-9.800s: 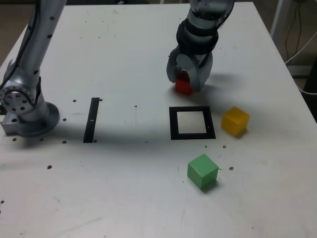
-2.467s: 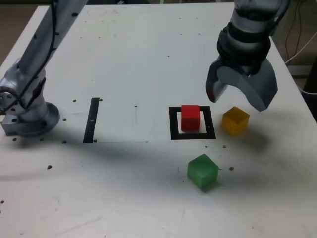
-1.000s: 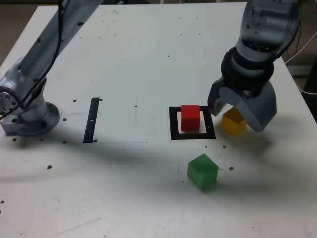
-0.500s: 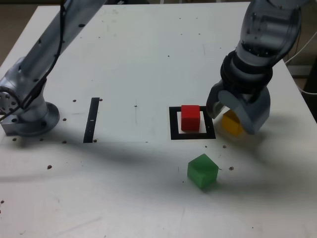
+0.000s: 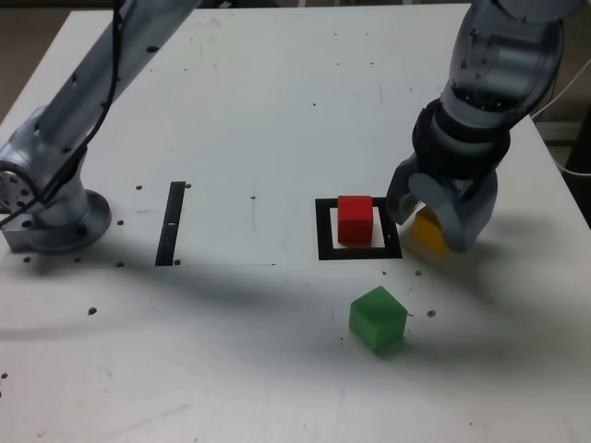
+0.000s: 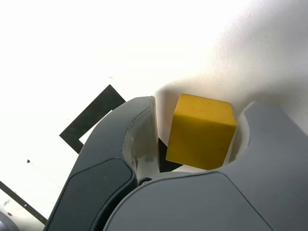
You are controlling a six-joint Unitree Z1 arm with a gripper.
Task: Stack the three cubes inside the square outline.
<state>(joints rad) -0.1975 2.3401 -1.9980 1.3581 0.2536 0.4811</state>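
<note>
The yellow cube [image 5: 423,236] rests on the table just off the exterior view's right side of the square outline [image 5: 323,231]. My gripper [image 5: 428,224] stands over it, with one jaw on each side. In the wrist view the yellow cube [image 6: 202,132] sits between the jaws of the gripper [image 6: 197,139], which are not yet shut on it. A corner of the square outline [image 6: 91,120] shows beside one jaw. The red cube [image 5: 355,219] sits inside the outline. The green cube [image 5: 378,319] lies alone nearer the front edge.
A narrow black strip [image 5: 172,221] lies on the white table [image 5: 249,111] toward the exterior view's left. The arm's base [image 5: 51,212] stands at the far left edge. Cables hang beyond the table's right edge.
Over the last second the jaws have drawn in from wide open around the yellow cube. The gripper has sunk slightly. The cubes have not moved.
</note>
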